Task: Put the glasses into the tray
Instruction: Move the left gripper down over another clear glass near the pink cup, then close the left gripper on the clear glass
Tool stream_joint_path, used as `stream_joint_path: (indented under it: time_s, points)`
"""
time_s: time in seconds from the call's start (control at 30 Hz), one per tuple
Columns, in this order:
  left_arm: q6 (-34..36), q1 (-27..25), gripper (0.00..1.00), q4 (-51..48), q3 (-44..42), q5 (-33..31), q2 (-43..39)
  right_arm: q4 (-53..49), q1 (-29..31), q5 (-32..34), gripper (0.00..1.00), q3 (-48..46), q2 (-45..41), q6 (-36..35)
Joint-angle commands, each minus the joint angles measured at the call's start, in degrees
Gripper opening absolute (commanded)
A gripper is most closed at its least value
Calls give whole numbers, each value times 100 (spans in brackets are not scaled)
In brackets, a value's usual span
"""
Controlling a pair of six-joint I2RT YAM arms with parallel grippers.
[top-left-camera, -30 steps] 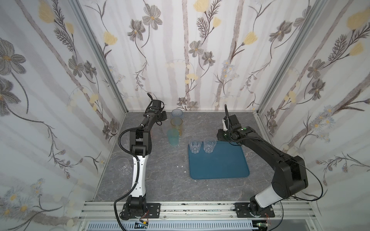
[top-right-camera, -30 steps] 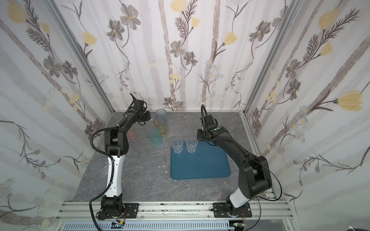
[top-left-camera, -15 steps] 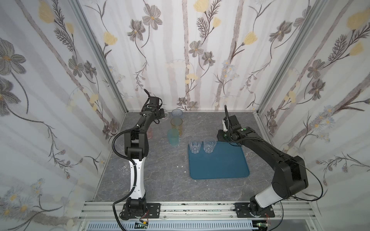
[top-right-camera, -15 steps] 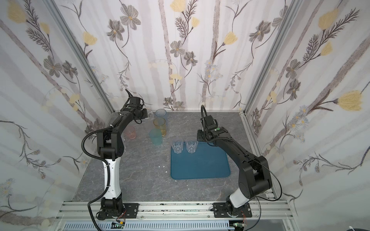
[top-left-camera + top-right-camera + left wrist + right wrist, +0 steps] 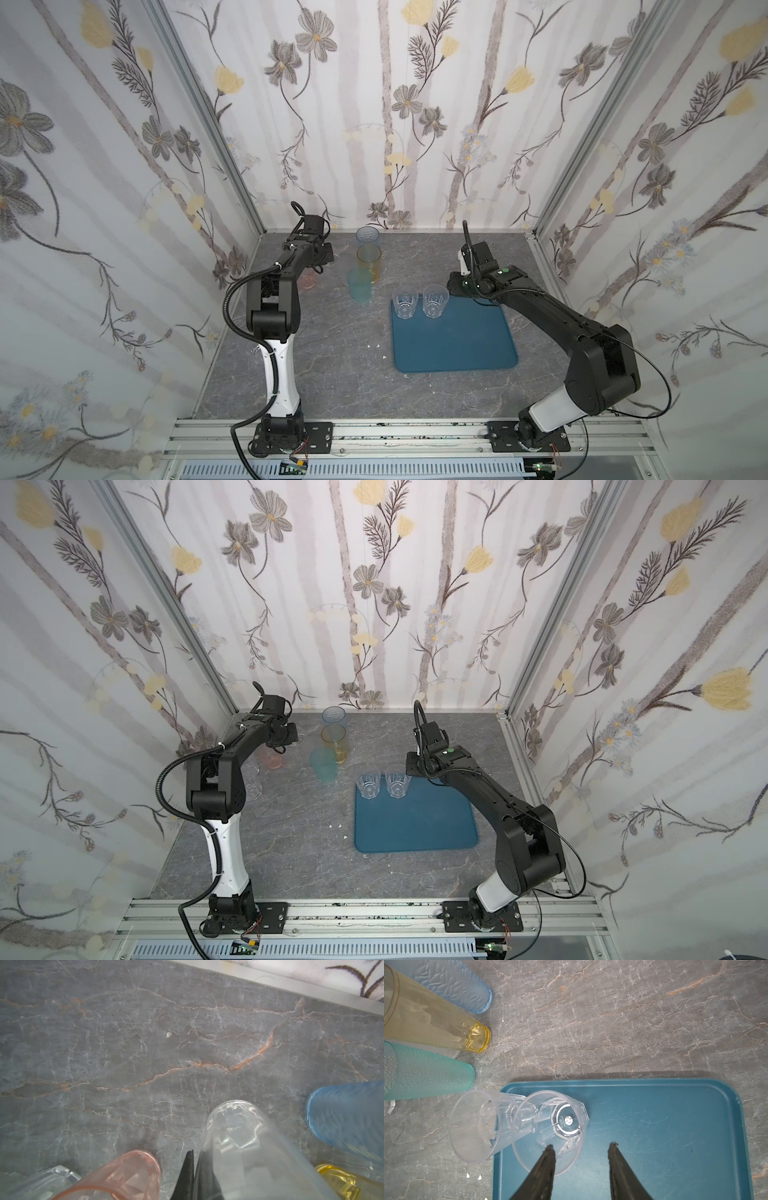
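From where I stand, both top views show the blue tray (image 5: 457,345) right of centre, with two clear tumblers (image 5: 404,302) upright in its far left corner. The blue glass (image 5: 368,237), amber glass (image 5: 369,257) and teal glass (image 5: 360,284) line up on the grey table (image 5: 332,374) just left of it, and the pink glass (image 5: 272,758) sits further left. The left gripper (image 5: 326,255) reaches into that far left cluster, while the right gripper (image 5: 411,766) hangs over the tray's far edge. In the left wrist view the left gripper's fingers (image 5: 188,1167) are pinched tight on the wall of a clear glass (image 5: 239,1147), one outside and one seemingly inside, with the pink and blue glasses close on either side. I'd lift straight up before swinging right, since a rim pinch lets the glass sway into its neighbours. In the right wrist view the right gripper is parted and empty above the tray, one finger over a tumbler's rim. It should stay out of the way so the newcomer lands on bare blue.
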Motion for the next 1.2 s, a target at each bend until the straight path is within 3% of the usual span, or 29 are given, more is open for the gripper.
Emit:
stream_joint_path:
  time_s: [0.0,0.27,0.37,0.5,0.7,0.9,1.0,1.17]
  points:
    - [-164,-54,6,19,-338,69,-283,301,11,55,43,-57,-84,65]
    - [-265,-155,14,18,-1407,-80,-717,433,55,-44,43,-104,-5,99]
    - [-253,-155,19,-28,-1399,-154,-613,403,65,-71,43,-26,62,83]
    - [-317,-180,34,-54,-1287,-143,-728,374,65,-24,43,12,37,34]
    - [-334,-275,47,-154,-1146,-61,-1223,365,65,-40,43,-1,82,15]
    - [-347,-296,50,-262,-1067,45,-1690,86,64,12,43,368,227,-84]
    - [-352,-271,50,-258,-1239,-271,-2032,-48,65,94,43,613,263,-111]
    - [-288,317,50,-240,-1519,-310,-2406,-74,78,11,43,790,308,-76]
